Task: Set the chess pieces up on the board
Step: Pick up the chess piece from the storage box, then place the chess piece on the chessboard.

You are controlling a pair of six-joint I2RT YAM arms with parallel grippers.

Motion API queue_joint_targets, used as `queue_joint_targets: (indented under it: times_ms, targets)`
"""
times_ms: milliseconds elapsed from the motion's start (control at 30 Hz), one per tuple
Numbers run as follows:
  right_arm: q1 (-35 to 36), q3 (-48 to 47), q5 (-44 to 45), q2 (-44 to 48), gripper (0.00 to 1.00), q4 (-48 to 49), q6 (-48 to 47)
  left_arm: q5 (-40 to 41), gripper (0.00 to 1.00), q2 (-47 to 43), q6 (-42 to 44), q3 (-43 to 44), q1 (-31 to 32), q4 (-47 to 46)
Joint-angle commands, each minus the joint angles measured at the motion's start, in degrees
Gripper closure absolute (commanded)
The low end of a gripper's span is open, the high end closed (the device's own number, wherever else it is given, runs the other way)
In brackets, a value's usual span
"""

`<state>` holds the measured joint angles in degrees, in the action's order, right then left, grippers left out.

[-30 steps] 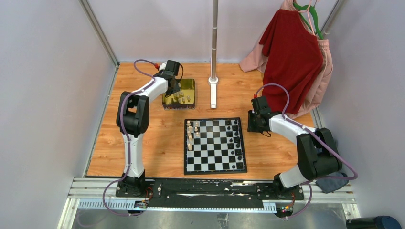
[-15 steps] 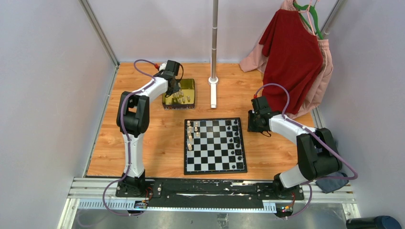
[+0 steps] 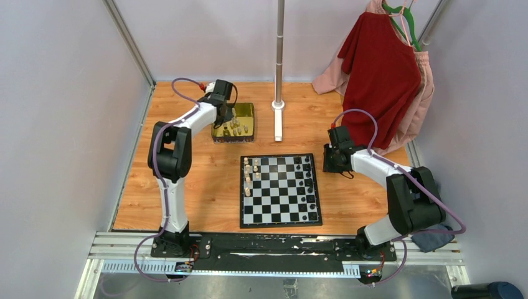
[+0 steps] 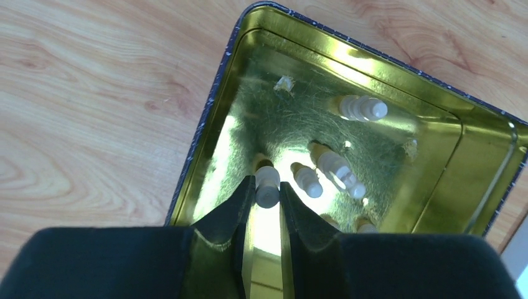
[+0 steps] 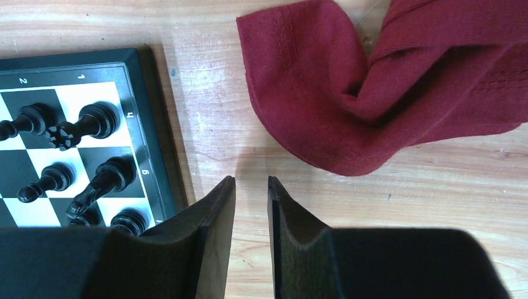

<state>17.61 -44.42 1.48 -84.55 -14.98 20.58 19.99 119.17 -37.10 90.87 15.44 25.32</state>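
Chess pieces [image 3: 237,128] in the tin [image 3: 248,109], behind and left of the board [image 3: 283,193]; garment [image 3: 383,81] far right.

One cream piece [image 4: 268,182] is pinched between the left claw's [image 4: 266,187] fingers, and more cream pieces [image 4: 339,171] rest just right of and beyond that claw, inside the tin [image 4: 212,118]. The board [image 5: 140,93], black and white checks with a dark border, lies flat on the desk [image 5: 205,124] just left of the right claw [image 5: 251,182]. Black pieces [image 5: 93,121] stand on its squares nearest that claw, and a few cream men [image 3: 248,174] stand along its far edge.
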Motion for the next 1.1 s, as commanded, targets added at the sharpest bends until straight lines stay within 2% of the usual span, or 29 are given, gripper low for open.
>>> queue_joint_targets:
  times_ms: [0,133,433,767,933,1067]
  targets:
    - [-0.73,-1.28,-0.18,-0.76,0.70,-0.33,0.15,2.32,0.90,-7.67,1.24,-2.48,-0.41,-1.57]
    - [-1.11,-1.53,-0.22,-0.77,0.70,-0.60,0.02,2.55,0.91,-13.05,0.58,-5.28,-0.41,-0.59]
    - [-1.34,-2.16,-0.46,-1.79,0.70,-0.86,0.03,4.08,0.92,-33.55,-0.04,-16.46,0.73,2.83]
    - [-1.35,-1.26,1.58,0.03,0.71,-0.40,-0.75,7.15,0.95,-55.82,-0.20,-28.18,8.93,11.61]
    - [-1.26,-1.47,2.64,1.81,0.71,-0.79,-1.23,8.15,0.97,-64.54,-3.40,-32.35,13.07,16.64]
    - [-1.26,-1.12,4.07,3.60,0.71,-1.01,-1.80,7.85,0.98,-67.91,-5.47,-33.76,16.48,19.60]
